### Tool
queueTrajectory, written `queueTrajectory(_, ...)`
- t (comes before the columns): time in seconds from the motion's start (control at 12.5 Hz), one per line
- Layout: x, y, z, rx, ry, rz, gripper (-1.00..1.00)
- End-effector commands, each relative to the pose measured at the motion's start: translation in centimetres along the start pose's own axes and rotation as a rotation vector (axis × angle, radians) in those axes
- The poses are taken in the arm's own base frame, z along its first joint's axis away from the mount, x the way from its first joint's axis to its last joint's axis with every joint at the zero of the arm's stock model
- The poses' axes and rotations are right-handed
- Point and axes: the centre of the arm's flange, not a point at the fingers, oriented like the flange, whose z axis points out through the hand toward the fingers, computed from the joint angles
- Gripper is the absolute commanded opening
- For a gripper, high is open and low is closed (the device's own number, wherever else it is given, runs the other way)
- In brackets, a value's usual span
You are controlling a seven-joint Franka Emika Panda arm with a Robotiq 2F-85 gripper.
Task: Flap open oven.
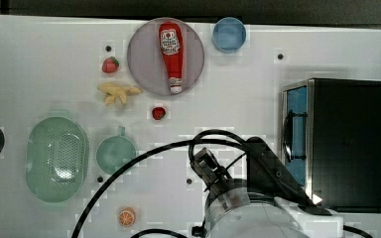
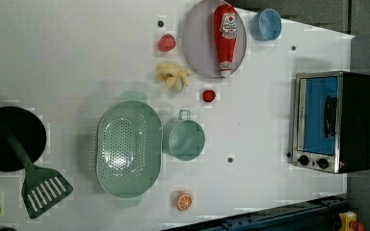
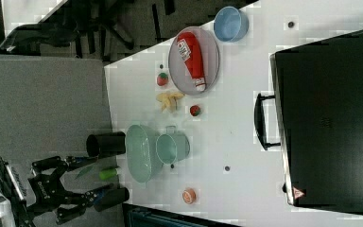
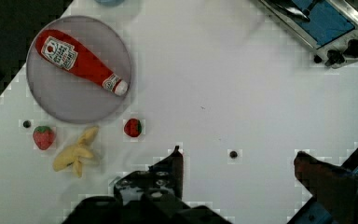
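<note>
In the top view, we saw the oven [image 1: 347, 144] at the top view's right edge of the white table [image 1: 44, 64], its door shut and its bar handle [image 1: 288, 135] facing the top view's left. The arm [image 1: 258, 198] hung over the table just beside the oven's front, cables looping off it. We judged the first risk to be here: the arm's bulk sat close to the oven's near corner, so a careless swing toward the handle could knock the whole oven sideways.

In the left view, the oven [image 2: 335, 120] stood apart from the other things, glass door closed, knobs [image 2: 313, 161] below it. Nothing was bracing the oven, so we thought a pull on the handle could drag it across the table rather than drop the door.

In the right view, the handle [image 3: 261, 121] stood proud of the door, with open table in front. The strawberry [image 3: 195, 110] and the teal cup [image 3: 172, 147] lay well apart from it, so we expected the falling door to clear them.

In the wrist view, the gripper [image 4: 242, 170] was spread wide and empty over bare table, with the oven [image 4: 317, 23] well away from it. We judged that fingers [image 4: 175, 163] this far off could miss the thin bar or slide off it if brought in skewed.
</note>
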Motion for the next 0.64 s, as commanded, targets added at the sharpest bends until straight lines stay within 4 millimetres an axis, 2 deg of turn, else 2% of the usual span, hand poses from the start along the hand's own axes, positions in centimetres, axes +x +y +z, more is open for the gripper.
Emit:
queueTrajectory(0.08,0.7,-1.3,4.5,-0.08,-0.08,0.053,-0.09)
queueTrajectory(0.24,1.6,-1.0,5.8,-0.096,-0.102,0.068,-0.56)
queueTrajectory(0.32,2.3,-0.7,6.8,-0.109,-0.118,0.079,-0.65)
queueTrajectory(0.64,5.3,0.7,11.0,-0.134,-0.184,-0.009,-0.65)
